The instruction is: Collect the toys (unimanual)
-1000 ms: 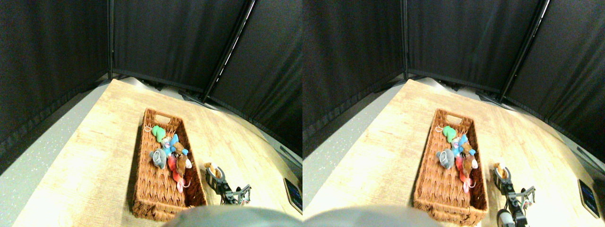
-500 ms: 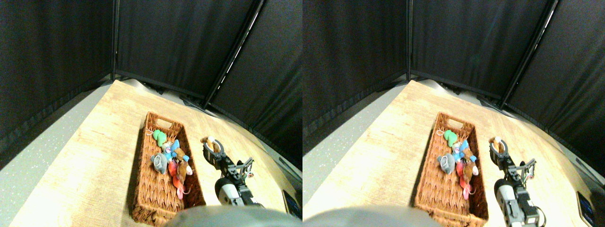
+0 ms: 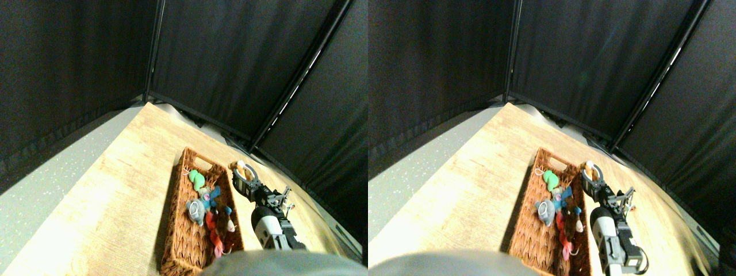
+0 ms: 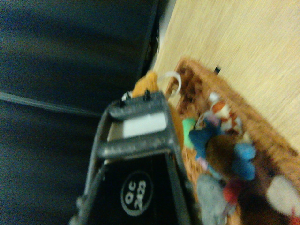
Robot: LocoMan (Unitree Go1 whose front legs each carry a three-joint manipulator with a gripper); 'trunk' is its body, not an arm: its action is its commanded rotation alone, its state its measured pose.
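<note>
- The right gripper [image 3: 244, 175] is clenched on an orange-tan toy [image 3: 238, 168], lifted just beside the wicker basket's [image 3: 179, 230] far right rim.
- Green [image 3: 196, 179], blue [image 3: 211, 196], grey [image 3: 195, 211], red [image 3: 215, 238] and, apparently, brown toys [image 3: 222, 214] lie inside the basket on the wooden table [image 3: 115, 190].

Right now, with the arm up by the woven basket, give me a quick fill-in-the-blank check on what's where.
1. The right gripper is shut on the small orange-tan plush mouse, lifted beside the brown woven ____.
2. The green plush mouse lies in it nearest the ____ end.
3. The grey plush mouse lies ____ the basket.

Missing words: basket; far; inside
</note>
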